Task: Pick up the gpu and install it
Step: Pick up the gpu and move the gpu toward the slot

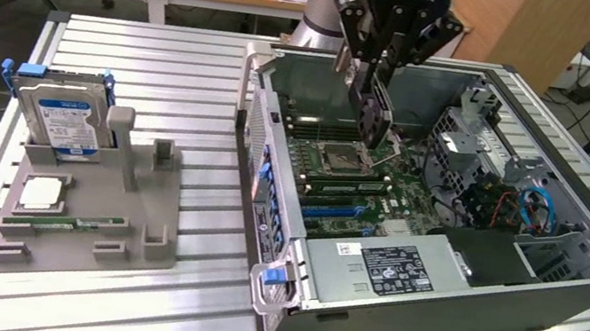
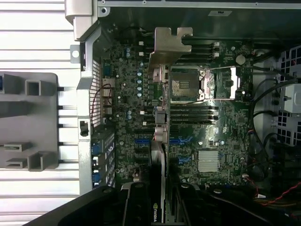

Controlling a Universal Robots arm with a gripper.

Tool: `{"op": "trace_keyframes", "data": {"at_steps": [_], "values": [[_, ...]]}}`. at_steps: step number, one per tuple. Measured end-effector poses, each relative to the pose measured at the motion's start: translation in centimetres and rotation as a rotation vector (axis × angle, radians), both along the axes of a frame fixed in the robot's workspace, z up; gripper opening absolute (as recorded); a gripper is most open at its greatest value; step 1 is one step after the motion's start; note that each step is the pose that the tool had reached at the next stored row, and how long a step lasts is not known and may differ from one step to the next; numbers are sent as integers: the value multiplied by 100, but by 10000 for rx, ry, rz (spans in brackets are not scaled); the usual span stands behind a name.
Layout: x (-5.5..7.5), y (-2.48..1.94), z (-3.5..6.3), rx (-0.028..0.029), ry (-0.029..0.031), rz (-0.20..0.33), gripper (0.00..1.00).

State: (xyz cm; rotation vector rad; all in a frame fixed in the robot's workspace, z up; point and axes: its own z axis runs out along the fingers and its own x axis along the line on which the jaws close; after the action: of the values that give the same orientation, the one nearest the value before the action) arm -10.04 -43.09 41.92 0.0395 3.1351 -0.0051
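Exterior view, item one: finds the claw (image 1: 387, 66) above the open computer case (image 1: 270, 170), pinching the gpu (image 1: 371, 117) by its upper edge. Holds the card on edge, hanging down inside the case over the motherboard (image 1: 355, 185), near the cpu socket (image 1: 342, 157); seated in nothing.

Wrist view, item two: looks straight down the gpu (image 2: 159, 155), edge-on, silver bracket (image 2: 168, 47) at the end away from the claw (image 2: 157, 209). Confirms the claw clamped against both faces of the card. Shows blue slots (image 2: 141, 140) on either side of the card, and appears to set the card's length across them rather than along them.

Elsewhere on the surface (image 1: 187, 309): notes a grey holder (image 1: 78, 242) carrying a hard drive (image 1: 60, 122) and a memory stick (image 1: 58, 222), well apart from the case.

Judged needful for the step in hand: bring the card's length parallel to the chosen slot, bracket toward the perforated case wall (image 2: 96, 94); keep it upright; lower straight, without twist; press evenly along the edge, never at one corner. Judged risks: striking the socket or the memory slots (image 2: 188, 113); jamming the connector through a slanted entry.
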Motion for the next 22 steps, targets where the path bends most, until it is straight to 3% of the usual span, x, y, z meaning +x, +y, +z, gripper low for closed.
{"op": "trace_keyframes", "data": {"at_steps": [22], "values": [[156, 0, 0, -1, 0, -1, 26]]}}
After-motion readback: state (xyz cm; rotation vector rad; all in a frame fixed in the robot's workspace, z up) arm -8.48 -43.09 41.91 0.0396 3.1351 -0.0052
